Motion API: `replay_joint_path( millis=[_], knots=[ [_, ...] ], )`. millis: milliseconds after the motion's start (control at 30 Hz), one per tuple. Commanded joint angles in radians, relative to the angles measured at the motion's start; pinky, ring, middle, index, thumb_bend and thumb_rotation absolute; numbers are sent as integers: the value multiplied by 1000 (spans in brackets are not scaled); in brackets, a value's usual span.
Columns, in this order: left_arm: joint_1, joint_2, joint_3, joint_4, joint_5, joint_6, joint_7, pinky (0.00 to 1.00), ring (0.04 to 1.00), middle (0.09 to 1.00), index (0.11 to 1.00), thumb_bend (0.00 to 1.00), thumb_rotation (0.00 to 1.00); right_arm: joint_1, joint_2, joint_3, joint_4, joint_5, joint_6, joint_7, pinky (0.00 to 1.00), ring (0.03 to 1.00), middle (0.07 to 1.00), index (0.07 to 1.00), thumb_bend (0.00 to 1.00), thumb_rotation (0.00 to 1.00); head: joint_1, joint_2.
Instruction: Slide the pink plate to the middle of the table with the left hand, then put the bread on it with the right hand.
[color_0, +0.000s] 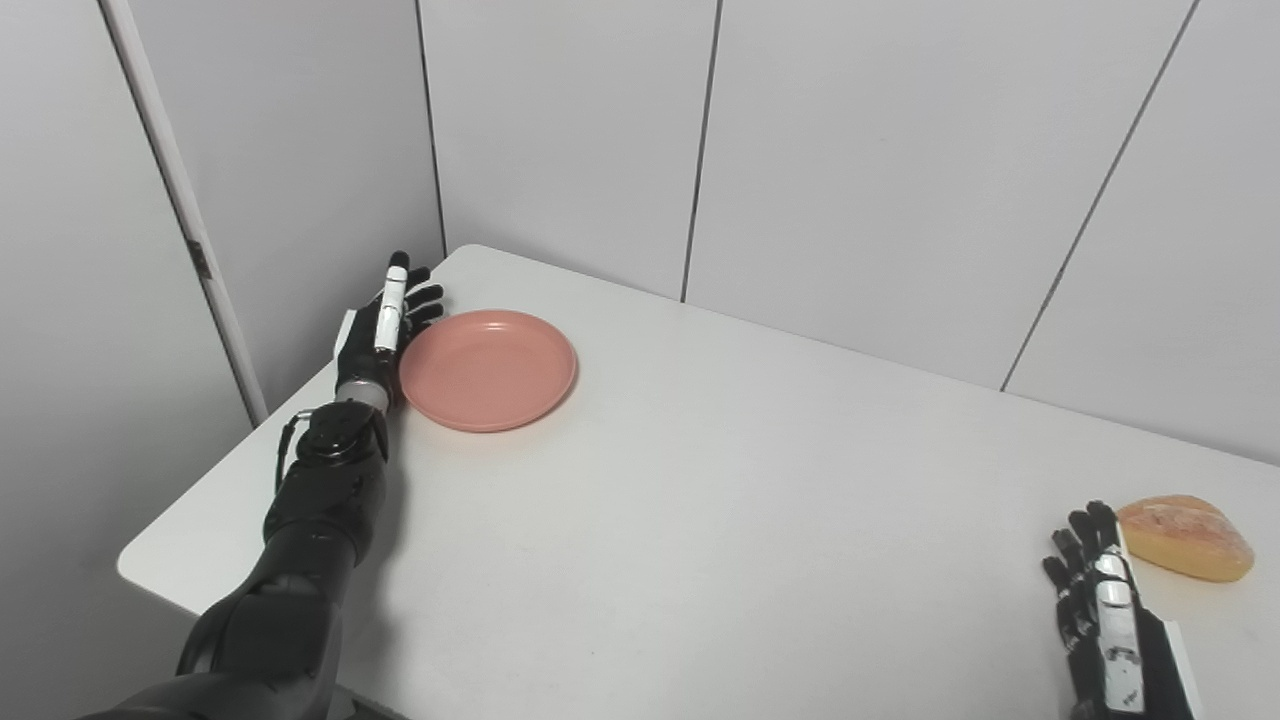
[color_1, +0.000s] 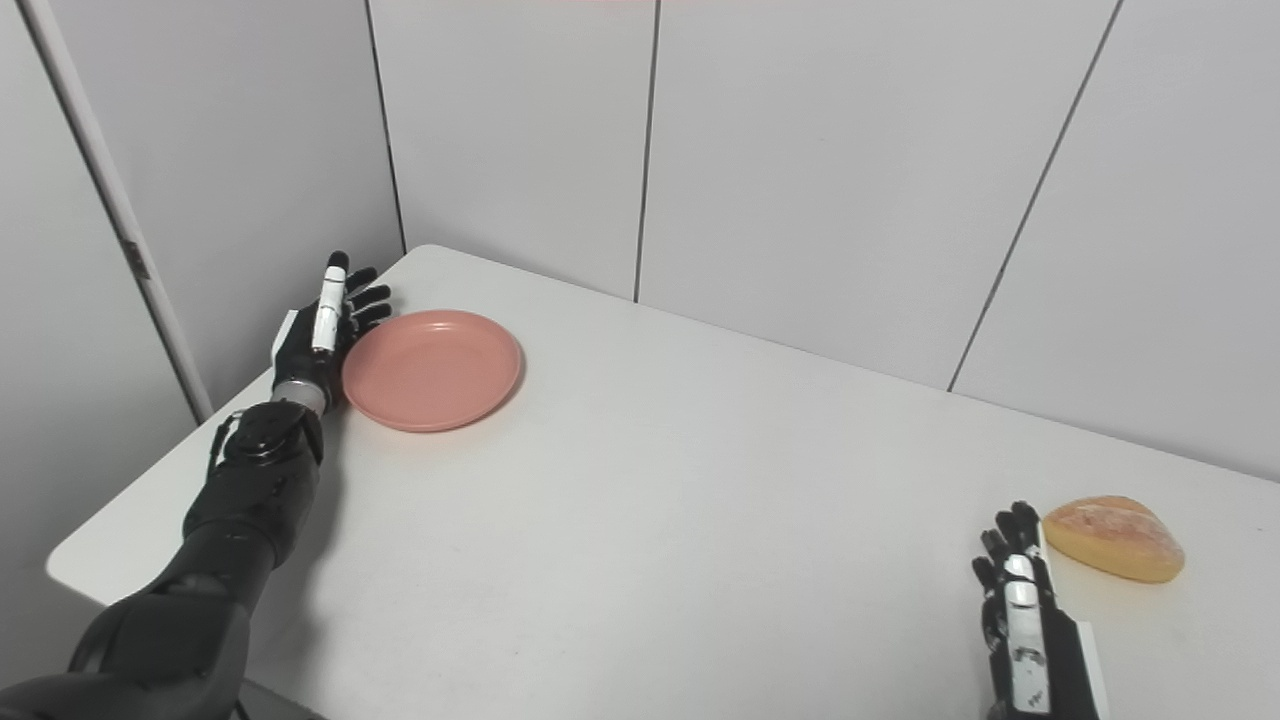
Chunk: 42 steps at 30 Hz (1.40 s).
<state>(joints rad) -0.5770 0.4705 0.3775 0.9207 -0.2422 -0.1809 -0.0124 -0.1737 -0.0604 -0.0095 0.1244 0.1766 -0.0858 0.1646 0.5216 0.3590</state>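
A round pink plate (color_0: 488, 368) lies near the far left corner of the white table (color_0: 700, 500). My left hand (color_0: 387, 325) stands on edge against the plate's left rim, fingers straight and apart, holding nothing. A golden piece of bread (color_0: 1186, 536) rests near the table's right side. My right hand (color_0: 1105, 610) stands on edge just left of the bread, fingers extended toward the wall, apart from the bread and holding nothing.
Grey wall panels (color_0: 850, 150) stand close behind the table's far edge. The table's left edge (color_0: 230, 450) runs right beside my left forearm. A wide stretch of bare tabletop lies between plate and bread.
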Motion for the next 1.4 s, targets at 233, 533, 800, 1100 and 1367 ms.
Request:
replay_joint_path(
  millis=[233, 533, 800, 1100, 1367],
  knots=[
    [-57, 18, 0, 12, -43, -56, -34, 893, 825, 827, 807, 619, 1000, -18, 1, 0, -34, 3, 8, 1, 1000, 1000, 1000, 1000, 440, 899, -2, 1],
    [-58, 10, -30, -2, -40, -62, -43, 871, 821, 828, 809, 618, 1000, -18, 9, 3, -49, 1, 30, -8, 1000, 1000, 1000, 1000, 432, 913, -7, 0],
    [-64, -8, -64, 30, -33, -90, -75, 897, 827, 824, 800, 625, 1000, -17, 21, 2, -57, -5, 32, -19, 1000, 1000, 1000, 1000, 424, 880, -17, 2],
    [-91, -34, -104, 89, -30, -118, -100, 864, 815, 824, 797, 677, 1000, -18, 22, 3, -63, -12, 38, -28, 1000, 1000, 1000, 1000, 419, 882, -21, 4],
    [-102, -71, -115, 81, -33, -104, -96, 860, 820, 824, 790, 653, 1000, -18, 26, -1, -62, 1, 34, -24, 1000, 1000, 1000, 1000, 410, 880, -28, 14]
  ],
)
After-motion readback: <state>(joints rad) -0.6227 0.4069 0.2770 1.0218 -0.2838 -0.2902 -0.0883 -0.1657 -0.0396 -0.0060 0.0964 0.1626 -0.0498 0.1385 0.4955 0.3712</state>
